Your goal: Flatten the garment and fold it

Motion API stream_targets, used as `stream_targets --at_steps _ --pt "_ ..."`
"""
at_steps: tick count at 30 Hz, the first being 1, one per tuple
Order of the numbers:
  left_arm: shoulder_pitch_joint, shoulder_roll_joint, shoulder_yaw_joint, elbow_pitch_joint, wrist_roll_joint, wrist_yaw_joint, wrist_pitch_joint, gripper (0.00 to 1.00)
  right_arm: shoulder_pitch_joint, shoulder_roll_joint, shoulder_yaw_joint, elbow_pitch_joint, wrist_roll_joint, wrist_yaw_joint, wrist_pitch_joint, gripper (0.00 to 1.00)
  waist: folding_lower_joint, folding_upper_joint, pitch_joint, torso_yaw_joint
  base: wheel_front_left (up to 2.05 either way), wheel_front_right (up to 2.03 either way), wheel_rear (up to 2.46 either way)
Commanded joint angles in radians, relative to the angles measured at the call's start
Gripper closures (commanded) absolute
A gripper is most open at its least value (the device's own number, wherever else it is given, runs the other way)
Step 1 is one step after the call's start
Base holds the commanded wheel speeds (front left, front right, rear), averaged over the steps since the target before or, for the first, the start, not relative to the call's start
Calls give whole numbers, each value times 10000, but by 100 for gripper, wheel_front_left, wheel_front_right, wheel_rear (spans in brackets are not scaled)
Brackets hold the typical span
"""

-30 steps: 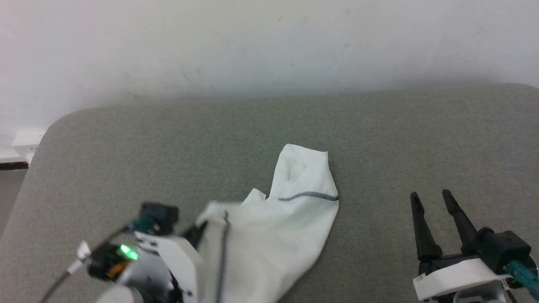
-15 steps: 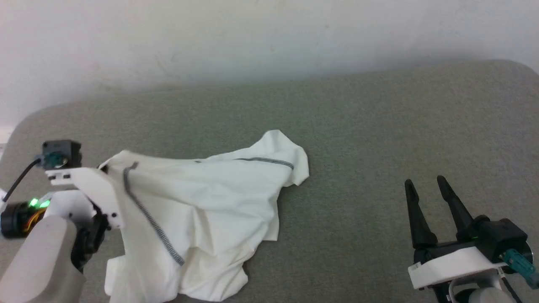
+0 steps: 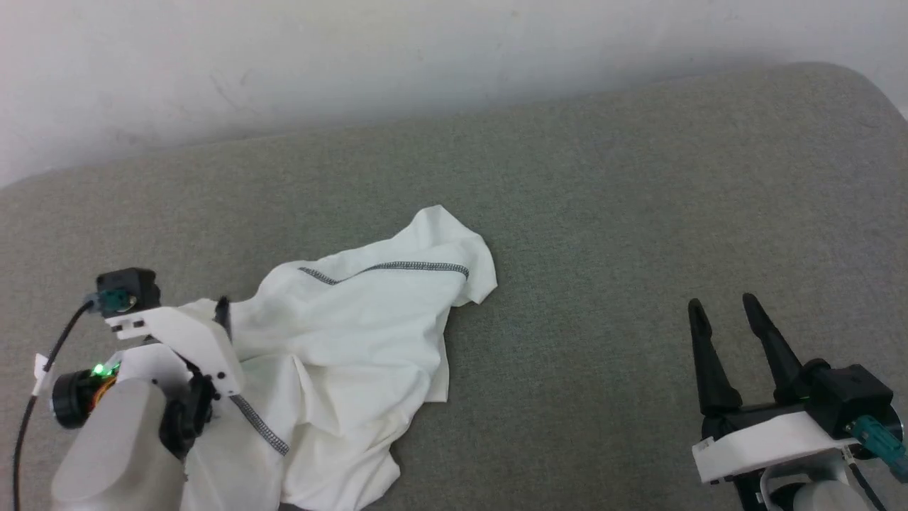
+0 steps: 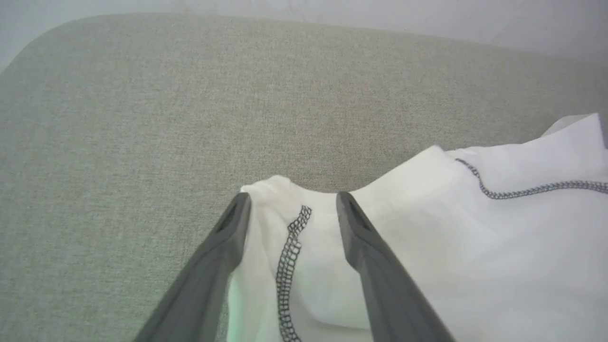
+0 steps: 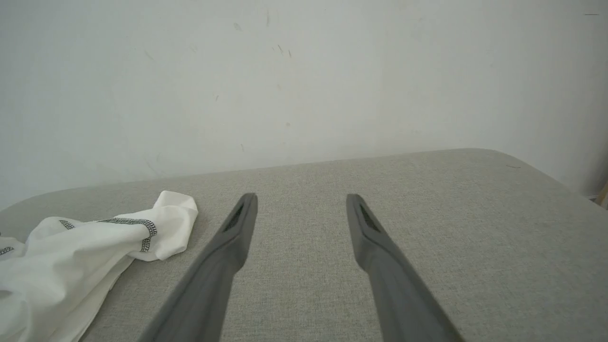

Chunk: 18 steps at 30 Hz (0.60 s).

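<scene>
Since the left pincer [image 4: 294,198] opened, the garment [image 3: 369,326] sags; right pincer [image 3: 722,304] stays open.

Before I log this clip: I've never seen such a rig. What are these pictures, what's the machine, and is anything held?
It is a wheeled robot with two arms, each ending in a hand with two long dark fingers. The wide picture comes from its head camera, looking down; the other two come from wrist cameras looking along each hand's fingers. A crumpled white thin-fabric shirt with dark grey stitched seams lies on a grey-green padded fabric surface. The left hand is open, its fingers either side of a fold of the shirt, not pinching it. The right hand is open above bare surface, apart from the shirt. Nothing is held.
</scene>
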Motion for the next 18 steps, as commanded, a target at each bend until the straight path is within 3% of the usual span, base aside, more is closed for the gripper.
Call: stream_targets --at_steps 1,5,12,18 --pt "-12 -131 -41 -155 68 -44 -367 0 -50 28 8 5 -51 -7 -66 0 -1 -1 -230 223 0 0 0" --pt "491 -314 -95 -899 177 -23 -1211 0 73 28 -6 -2 -85 -7 -20 0 -1 -1 -510 417 0 0 0" --pt "2533 -794 -184 -3427 506 734 -2759 0 356 28 -56 -71 -109 -7 87 0 -1 -1 -854 834 0 0 0" --pt "4056 -1325 -171 -4982 715 1037 -4207 0 384 28 -49 -56 12 -7 309 0 -1 -1 -902 1322 0 0 0"
